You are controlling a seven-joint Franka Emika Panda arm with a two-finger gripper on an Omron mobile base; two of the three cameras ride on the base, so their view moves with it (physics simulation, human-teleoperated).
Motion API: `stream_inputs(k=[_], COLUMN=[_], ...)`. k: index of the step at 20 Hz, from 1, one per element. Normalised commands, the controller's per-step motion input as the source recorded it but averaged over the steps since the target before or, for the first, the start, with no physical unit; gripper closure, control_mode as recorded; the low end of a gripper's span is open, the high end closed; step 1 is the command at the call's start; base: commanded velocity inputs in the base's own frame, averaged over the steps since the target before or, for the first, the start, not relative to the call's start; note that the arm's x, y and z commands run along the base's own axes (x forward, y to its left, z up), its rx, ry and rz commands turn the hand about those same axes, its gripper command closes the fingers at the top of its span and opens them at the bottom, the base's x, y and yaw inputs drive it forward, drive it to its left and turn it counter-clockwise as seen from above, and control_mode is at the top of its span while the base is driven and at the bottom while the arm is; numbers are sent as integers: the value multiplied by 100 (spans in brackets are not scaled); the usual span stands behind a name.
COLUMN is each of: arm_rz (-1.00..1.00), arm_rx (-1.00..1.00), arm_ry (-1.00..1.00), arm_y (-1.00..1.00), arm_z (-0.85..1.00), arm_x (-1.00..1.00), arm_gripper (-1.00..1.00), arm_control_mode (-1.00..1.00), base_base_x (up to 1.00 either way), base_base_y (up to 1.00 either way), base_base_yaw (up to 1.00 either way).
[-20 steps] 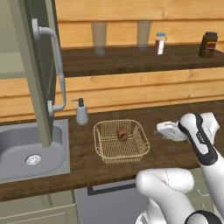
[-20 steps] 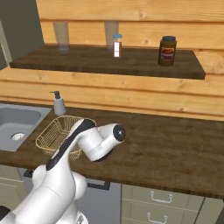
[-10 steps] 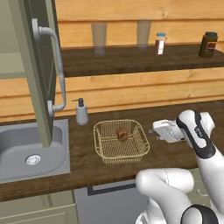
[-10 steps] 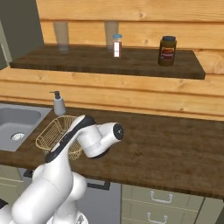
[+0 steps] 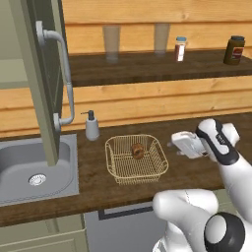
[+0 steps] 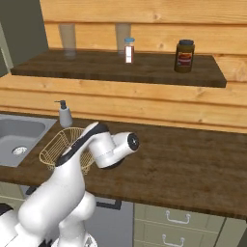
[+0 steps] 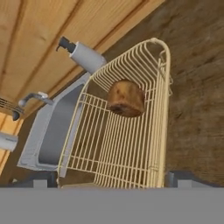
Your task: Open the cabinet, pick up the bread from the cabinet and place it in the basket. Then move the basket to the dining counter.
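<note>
Bread (image 5: 137, 150) lies in basket (image 5: 136, 158) on desk (image 5: 98, 182). Tool (image 5: 173, 145), apparently just right of basket, jaws spread wide, holding nothing.

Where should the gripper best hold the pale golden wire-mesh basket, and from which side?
Probably the right rim of the pale golden wire-mesh basket, approached from the right, where the open gripper already faces it. That flaring wire wall is thin enough to pinch, and the small round brown bread sits clear of it.
</note>
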Motion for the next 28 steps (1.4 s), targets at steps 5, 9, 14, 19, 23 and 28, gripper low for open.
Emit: stream_inputs(k=[5,9,14,19,23,28], arm_rz=[0,0,4,4,0,0], arm_rx=[0,0,0,0,0,0], arm_ry=[7,4,0,0,0,0], arm_y=[-1,12,33,28,-1,-2], arm_z=[-33,-58,-32,-14,-8,-6], arm_x=[23,22,20,17,7,15], arm_gripper=[-100,-100,-100,-100,-100,-100], arm_control_mode=[-100,-100,-100,-100,-100,-100], base_base_x=[0,0,0,0,0,0], base_base_y=[0,0,0,0,0,0], base_base_yaw=[0,0,0,0,0,0])
